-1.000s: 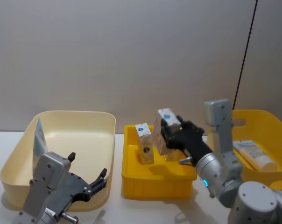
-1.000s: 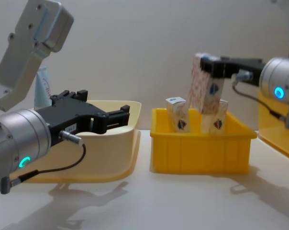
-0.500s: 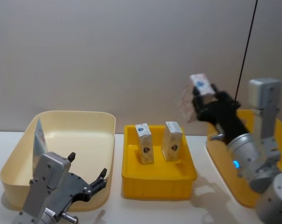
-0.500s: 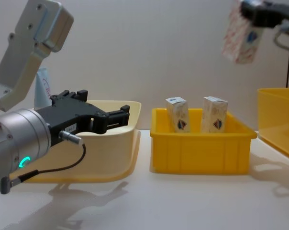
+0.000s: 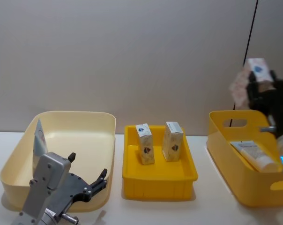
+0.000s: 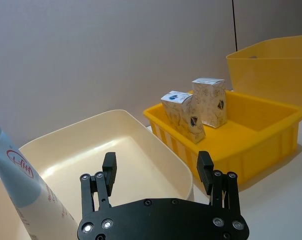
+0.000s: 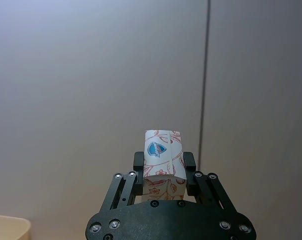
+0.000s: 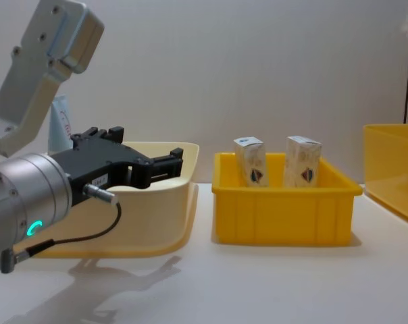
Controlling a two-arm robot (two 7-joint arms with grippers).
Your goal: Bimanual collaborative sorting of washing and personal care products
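Right claw (image 7: 163, 172) is clamping a small white carton (image 5: 254, 75) with reddish pattern, holding it high over the tall yellow bin (image 5: 226, 150) at the robot's right. A second ago this carton was being lifted out of the low yellow tray (image 5: 158, 180); half a second ago it was passing between tray and tall bin; now it is sitting further right and clear of the tray. Blurred in the head view, so likely travelling.

Two cartons (image 5: 145, 143) are standing upright side by side in the tray, where three stood before. A pale tube (image 5: 254, 155) is lying in the tall bin.

Left claw (image 6: 158, 172) is hovering with fingers apart over the near rim of the cream bin (image 5: 101, 122), unmoved across the frames. A pale-blue squeeze tube (image 6: 28, 187) is leaning upright in that bin's left corner.

Judgement: the transfer is in its carry phase; next would be lowering the carton into the tall bin and letting go. Two cartons are waiting to be sorted
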